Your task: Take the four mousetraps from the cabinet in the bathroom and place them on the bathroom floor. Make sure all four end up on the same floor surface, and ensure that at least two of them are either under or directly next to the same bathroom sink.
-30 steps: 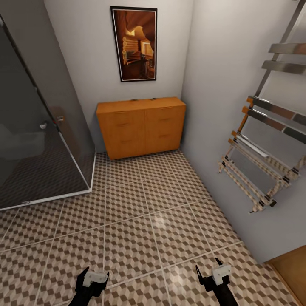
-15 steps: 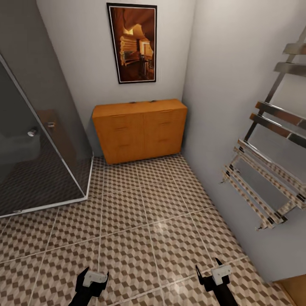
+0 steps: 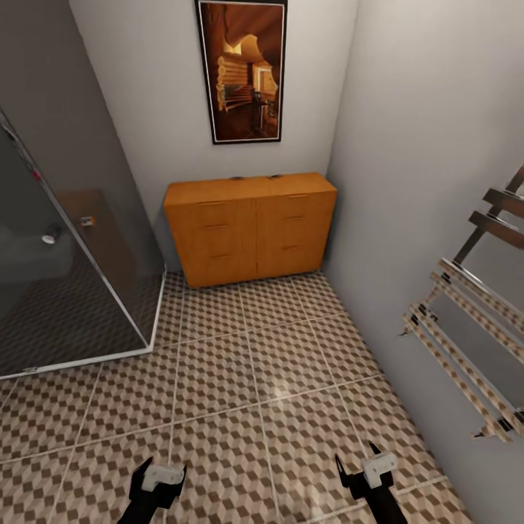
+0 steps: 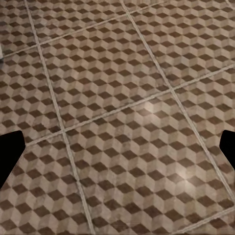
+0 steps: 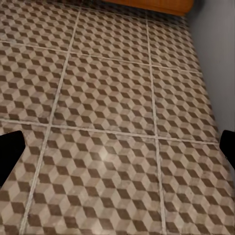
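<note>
Orange-brown wood makes up the cabinet [image 3: 251,227], which stands against the far wall in the head view. Its drawers all look closed. Two small dark things sit on its flat top at the back, too small to tell what they are. A tall framed picture [image 3: 245,70] hangs on the wall above it. The bathroom floor [image 3: 247,393] has square tiles with a brown, beige and white cube pattern and pale lines between them. A dark glass shower [image 3: 58,255] stands on the left side. A shiny metal towel rack [image 3: 473,327] hangs on the grey wall at the right. Low in this view, the left gripper [image 3: 160,477] and the right gripper [image 3: 364,466] hang over the tiles, well apart from the cabinet.

From the left wrist view, the cube tiles lie below, and the dark fingertips [image 4: 10,156] sit at both edges, spread wide, holding nothing.

From the right wrist view, the tiles run to the cabinet's bottom edge and the grey wall. The fingertips [image 5: 10,152] are spread wide too, with nothing between them.
</note>
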Controlling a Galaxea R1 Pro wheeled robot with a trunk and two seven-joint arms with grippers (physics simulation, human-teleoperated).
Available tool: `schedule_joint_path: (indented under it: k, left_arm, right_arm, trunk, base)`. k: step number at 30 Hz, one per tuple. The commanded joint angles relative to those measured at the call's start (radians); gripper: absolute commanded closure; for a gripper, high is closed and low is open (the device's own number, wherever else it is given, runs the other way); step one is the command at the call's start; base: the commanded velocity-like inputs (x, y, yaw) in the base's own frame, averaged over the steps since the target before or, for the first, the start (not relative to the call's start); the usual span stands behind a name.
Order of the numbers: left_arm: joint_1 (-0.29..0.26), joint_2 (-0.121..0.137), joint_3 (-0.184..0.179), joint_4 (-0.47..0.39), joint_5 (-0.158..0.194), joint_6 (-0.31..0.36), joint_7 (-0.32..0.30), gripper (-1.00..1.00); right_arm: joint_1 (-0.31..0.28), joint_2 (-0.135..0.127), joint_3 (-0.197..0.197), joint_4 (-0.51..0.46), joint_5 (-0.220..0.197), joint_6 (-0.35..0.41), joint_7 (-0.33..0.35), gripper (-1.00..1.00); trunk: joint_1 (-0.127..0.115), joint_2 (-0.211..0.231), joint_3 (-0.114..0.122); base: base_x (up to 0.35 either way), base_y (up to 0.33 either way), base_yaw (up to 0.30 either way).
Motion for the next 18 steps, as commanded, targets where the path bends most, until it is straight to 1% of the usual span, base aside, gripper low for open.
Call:
schedule_joint_path:
  k: [1, 18]
  left_arm:
    - [-0.001, -0.001, -0.008, 0.003, 0.009, -0.005, -0.003, -1.0]
    - [-0.001, -0.001, -0.008, 0.003, 0.009, -0.005, -0.003, -1.0]
  right_arm:
    - [-0.001, 0.0, 0.003, 0.0, 0.009, -0.001, -0.01, -1.0]
    - [-0.001, 0.0, 0.004, 0.0, 0.009, 0.0, -0.009, -1.0]
  trunk:
    - [0.001, -0.002, -0.002]
    - [0.001, -0.002, 0.0]
  base:
    - [0.336, 0.0, 0.009]
    - [0.337, 0.0, 0.001]
